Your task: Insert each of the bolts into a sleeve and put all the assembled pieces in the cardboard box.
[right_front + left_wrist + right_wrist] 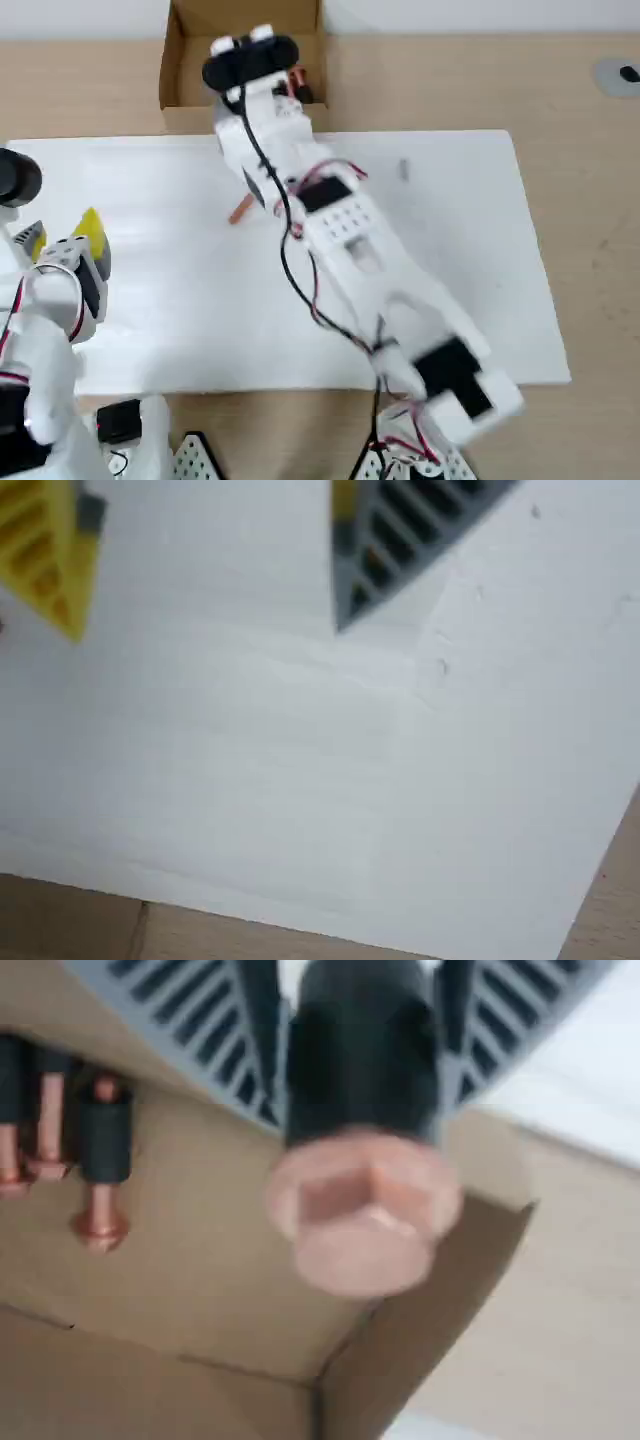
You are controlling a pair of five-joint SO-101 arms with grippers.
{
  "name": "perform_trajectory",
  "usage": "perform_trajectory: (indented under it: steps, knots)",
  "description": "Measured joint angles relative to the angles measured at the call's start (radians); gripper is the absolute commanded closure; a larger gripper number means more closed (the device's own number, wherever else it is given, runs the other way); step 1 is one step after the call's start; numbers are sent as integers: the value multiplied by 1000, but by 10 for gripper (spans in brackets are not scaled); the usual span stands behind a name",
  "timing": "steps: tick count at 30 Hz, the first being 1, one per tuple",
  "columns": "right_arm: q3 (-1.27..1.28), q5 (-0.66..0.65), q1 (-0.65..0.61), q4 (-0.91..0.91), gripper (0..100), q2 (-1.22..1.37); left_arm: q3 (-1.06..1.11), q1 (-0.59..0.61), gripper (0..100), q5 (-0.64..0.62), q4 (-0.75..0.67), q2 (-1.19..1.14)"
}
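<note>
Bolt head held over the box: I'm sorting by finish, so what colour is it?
Copper bolt head, clearest in the right wrist view.

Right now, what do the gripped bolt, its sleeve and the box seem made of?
The bolt looks like copper-toned metal, its hexagonal head smooth, maybe plated. The sleeve is matte black, likely rubber or plastic. The cardboard box is brown board, folded at its corner.

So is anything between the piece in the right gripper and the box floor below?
Nothing visible. The right gripper holds the assembled piece over the open cardboard box, near a corner. The floor under it looks bare, and other pieces lie off to one side.
</note>
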State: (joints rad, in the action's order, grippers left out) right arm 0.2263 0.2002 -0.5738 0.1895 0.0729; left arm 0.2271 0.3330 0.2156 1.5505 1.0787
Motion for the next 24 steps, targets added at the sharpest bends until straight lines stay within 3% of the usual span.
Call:
perform_trajectory:
  steps: [14,24]
  knots:
    - [-784,0,170,3,989,712,0,0,822,0,0,-5]
    - [-1335,-2,190,9,989,1203,94,0,822,0,0,-3]
